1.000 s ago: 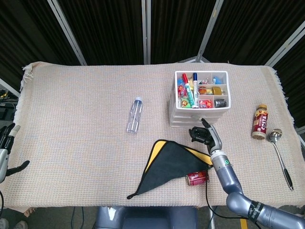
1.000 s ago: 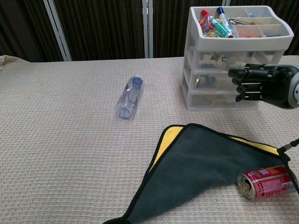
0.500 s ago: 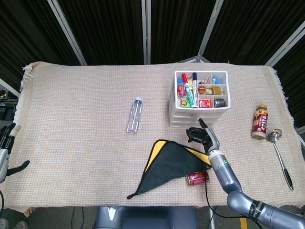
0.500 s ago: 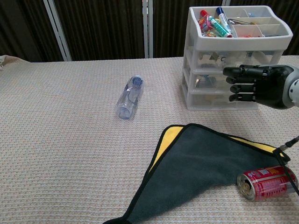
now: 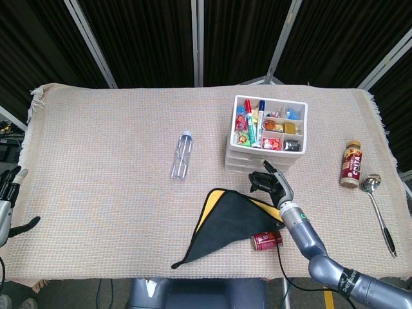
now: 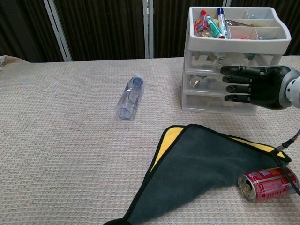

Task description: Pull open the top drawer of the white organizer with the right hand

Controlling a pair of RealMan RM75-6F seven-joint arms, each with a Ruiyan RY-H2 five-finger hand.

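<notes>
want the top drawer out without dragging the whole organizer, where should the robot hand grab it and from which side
Hook the fingertips on the front lip of the top drawer, just under the open tray of the white organizer, coming from the front, the robot's side. The drawers face that way and slide out toward the robot. The right robot hand is already at that face. The light organizer may slide, so pull gently.

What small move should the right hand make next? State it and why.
Probably hook the fingers onto the top drawer front and pull toward the robot: the right hand sits against the white organizer front, yet no drawer looks pulled out.
</notes>
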